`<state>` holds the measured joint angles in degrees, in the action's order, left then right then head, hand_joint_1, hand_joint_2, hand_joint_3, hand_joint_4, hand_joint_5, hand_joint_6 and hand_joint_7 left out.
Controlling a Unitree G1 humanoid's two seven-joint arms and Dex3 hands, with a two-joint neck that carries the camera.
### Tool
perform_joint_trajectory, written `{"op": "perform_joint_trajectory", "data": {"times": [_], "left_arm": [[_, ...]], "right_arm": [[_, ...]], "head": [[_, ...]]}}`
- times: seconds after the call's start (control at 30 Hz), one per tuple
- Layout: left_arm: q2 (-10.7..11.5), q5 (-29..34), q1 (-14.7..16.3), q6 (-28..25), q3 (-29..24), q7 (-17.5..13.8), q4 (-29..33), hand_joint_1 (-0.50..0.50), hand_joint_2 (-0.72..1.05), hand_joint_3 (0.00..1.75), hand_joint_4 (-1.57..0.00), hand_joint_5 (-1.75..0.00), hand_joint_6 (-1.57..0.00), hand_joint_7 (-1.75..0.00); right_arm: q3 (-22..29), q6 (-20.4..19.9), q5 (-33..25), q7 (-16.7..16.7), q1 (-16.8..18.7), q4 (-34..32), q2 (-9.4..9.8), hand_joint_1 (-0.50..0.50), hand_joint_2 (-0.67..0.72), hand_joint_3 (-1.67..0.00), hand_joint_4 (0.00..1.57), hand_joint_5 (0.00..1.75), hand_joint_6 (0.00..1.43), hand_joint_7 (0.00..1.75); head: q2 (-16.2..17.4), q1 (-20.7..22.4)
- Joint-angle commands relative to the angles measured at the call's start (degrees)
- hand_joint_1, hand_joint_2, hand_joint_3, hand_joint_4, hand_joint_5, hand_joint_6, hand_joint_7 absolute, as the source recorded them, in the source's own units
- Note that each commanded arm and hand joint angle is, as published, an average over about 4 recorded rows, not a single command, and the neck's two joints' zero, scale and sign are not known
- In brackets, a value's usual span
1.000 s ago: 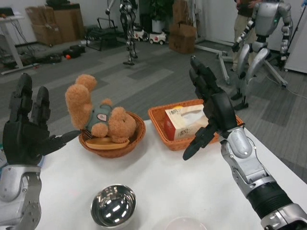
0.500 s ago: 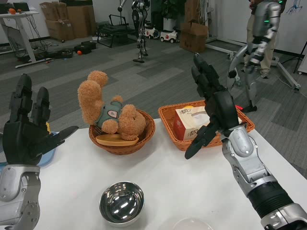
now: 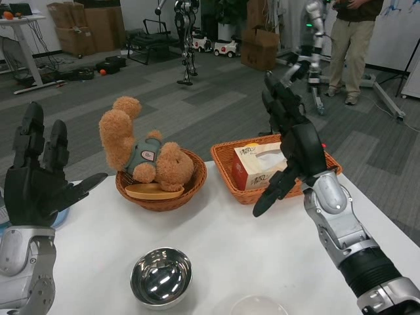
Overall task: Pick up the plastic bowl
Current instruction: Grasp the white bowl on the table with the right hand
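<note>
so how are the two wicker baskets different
The round basket is darker brown and bowl-shaped; the rectangular basket is orange and tray-like. The round basket holds a teddy bear, the rectangular basket a tissue box. Both are woven and sit side by side on the white table.

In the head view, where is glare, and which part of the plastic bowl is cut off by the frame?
Head view: bright ceiling-light reflections glare inside the steel bowl; the clear plastic bowl is cropped by the bottom edge and faint against the white table; the teddy bear is sharp; both hands cast only soft shadows.
</note>
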<state>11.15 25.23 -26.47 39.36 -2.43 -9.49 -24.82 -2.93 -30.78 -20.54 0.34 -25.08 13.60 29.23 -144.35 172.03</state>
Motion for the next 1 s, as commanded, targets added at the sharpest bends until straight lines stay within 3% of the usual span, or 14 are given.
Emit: {"op": "perform_joint_trajectory", "data": {"times": [0.03, 0.23, 0.4, 0.63, 0.9, 1.0], "left_arm": [[0.18, -0.42, 1.07, -0.08, -0.50, -0.13, -0.08, -0.50, 0.54, 0.00, 0.00, 0.00, 0.00, 0.00], [0.27, 0.37, 1.77, -0.08, -0.58, -0.68, -0.30, -0.50, 0.52, 0.00, 0.00, 0.00, 0.00, 0.00], [0.27, 1.00, 2.25, -0.08, -0.65, -0.70, -0.58, -0.50, 0.52, 0.00, 0.00, 0.00, 0.00, 0.00], [0.27, 1.16, 2.47, -0.10, -0.63, -0.68, -1.72, -0.50, 0.52, 0.00, 0.00, 0.00, 0.00, 0.00], [0.49, 1.14, 1.29, -0.49, -0.45, -0.61, -2.98, -0.50, 0.56, 0.00, 0.00, 0.00, 0.00, 0.00], [0.60, 1.14, 0.69, -0.54, -0.41, -0.61, -3.55, -0.50, 0.60, 0.00, 0.00, 0.00, 0.00, 0.00]], "right_arm": [[-0.24, 0.20, -0.38, 0.07, 0.50, -0.42, -0.03, -0.45, 0.47, 0.00, 0.00, 0.00, 0.00, 0.00], [-0.48, 1.98, -0.25, 3.48, 1.16, -0.46, 0.98, -0.42, 0.47, 0.00, 0.00, 0.00, 0.00, 0.00], [-0.63, 3.58, 0.02, 6.47, 2.98, -0.95, 3.24, -0.42, 0.44, 0.00, 0.00, 0.00, 0.00, 0.00], [1.32, 4.94, 0.30, 9.24, 8.63, -2.86, 6.21, -0.38, 0.41, 0.00, 0.00, 0.00, 0.00, 0.00], [2.75, 4.94, 1.27, 9.32, 17.44, -6.51, 8.98, -0.38, 0.38, 0.00, 0.00, 0.00, 0.00, 0.00], [2.77, 4.57, 4.28, 8.42, 19.90, -8.27, 10.16, -0.38, 0.41, 0.00, 0.00, 0.00, 0.00, 0.02]], "head": [[2.02, 0.33], [9.34, 0.98], [14.60, 1.09], [20.76, -0.48], [22.62, -2.11], [23.15, -3.22]]}}
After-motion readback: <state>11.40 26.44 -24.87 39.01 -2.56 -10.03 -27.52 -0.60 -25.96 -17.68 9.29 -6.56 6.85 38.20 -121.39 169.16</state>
